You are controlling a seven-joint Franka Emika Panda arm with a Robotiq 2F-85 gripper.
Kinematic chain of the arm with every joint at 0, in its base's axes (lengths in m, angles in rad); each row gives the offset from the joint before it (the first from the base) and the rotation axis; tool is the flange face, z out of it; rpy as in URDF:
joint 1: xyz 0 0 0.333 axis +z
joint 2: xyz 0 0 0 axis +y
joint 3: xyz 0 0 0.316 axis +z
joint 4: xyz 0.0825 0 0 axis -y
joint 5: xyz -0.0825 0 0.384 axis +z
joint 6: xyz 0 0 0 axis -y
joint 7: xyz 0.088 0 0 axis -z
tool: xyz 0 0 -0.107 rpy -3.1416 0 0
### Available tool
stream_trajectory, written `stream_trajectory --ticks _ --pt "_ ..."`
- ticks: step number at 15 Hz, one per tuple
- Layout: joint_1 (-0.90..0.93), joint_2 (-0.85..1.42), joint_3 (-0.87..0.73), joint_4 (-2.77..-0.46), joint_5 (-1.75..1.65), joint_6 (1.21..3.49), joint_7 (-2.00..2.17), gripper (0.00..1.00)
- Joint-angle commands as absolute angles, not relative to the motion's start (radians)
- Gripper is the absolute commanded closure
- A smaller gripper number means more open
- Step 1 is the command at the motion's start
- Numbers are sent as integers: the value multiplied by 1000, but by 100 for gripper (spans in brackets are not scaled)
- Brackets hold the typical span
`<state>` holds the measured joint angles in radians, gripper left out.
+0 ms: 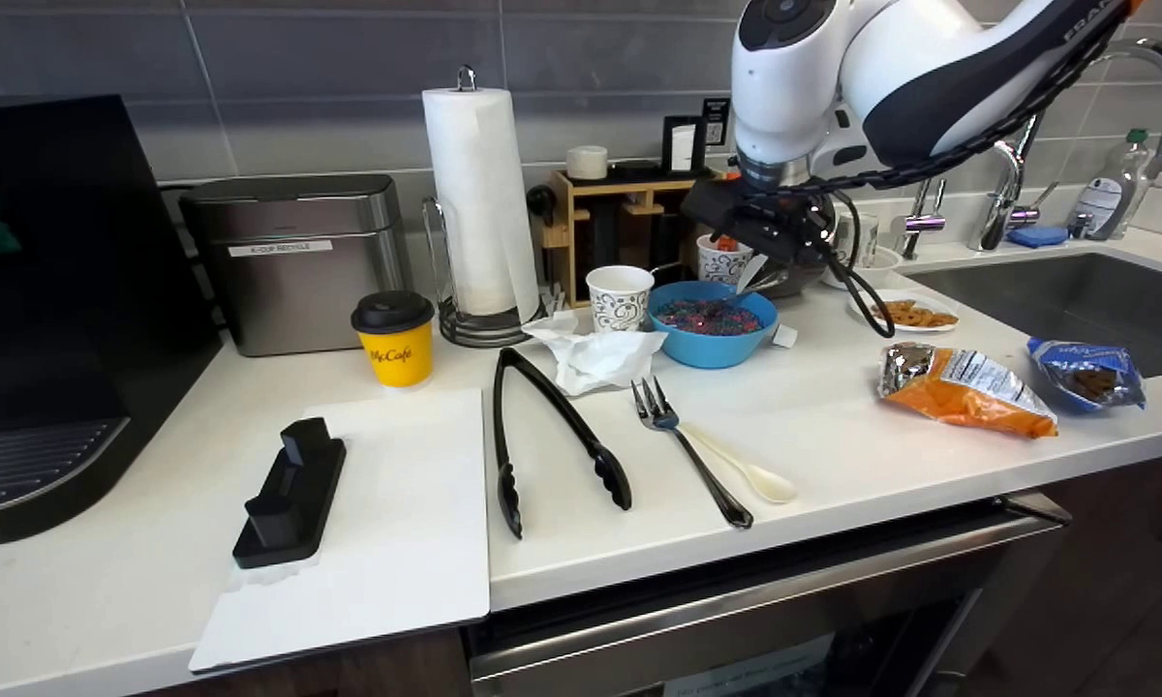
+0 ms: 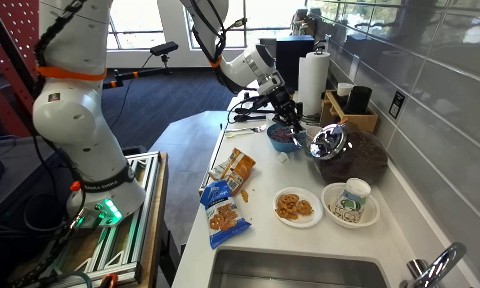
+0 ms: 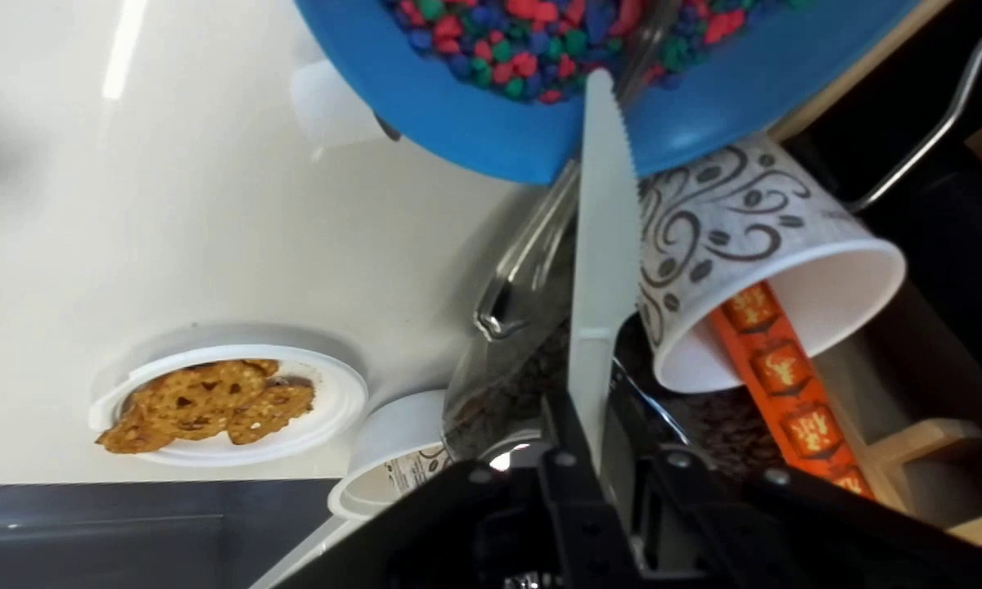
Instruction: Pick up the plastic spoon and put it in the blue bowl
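A white serrated knife (image 3: 605, 217) is held by the end effector (image 3: 587, 425), its tip over the blue bowl (image 1: 707, 349). In an exterior view, the plastic spoon (image 1: 765, 481) is noted on the table (image 1: 813, 407), beside a fork (image 1: 708, 474), on the front-edge side of the blue bowl, well apart from the end effector.

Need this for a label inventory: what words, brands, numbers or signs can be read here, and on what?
"K-CUP RECYCLE": bin
"McCafé": yellow cup
"FRAN", rest cut off: arm
"RANKA EMIKA", first letter unclear: base
"Crisps": blue packet
"ORIGINAL": same packet
"No personal", rest blurred: notice
Too small, blurred or unclear: print on the orange packet, soap bottle, wall sign and red strip.
I can make out no numbers.
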<state>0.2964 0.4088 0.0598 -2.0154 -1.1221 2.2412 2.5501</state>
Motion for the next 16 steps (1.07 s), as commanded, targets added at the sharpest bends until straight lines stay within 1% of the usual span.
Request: stream_trajectory --ticks 1,10,11,15,16 --pt "321 413 80 -2036 -1144 2175 2718 97" --pt "336 426 95 -2062 -1176 2166 2768 97" --pt "305 417 106 -2043 -1137 2179 2616 87" --pt "309 422 111 -2047 -1137 2180 2629 87" --pt "309 422 111 -2047 -1137 2180 2630 97"
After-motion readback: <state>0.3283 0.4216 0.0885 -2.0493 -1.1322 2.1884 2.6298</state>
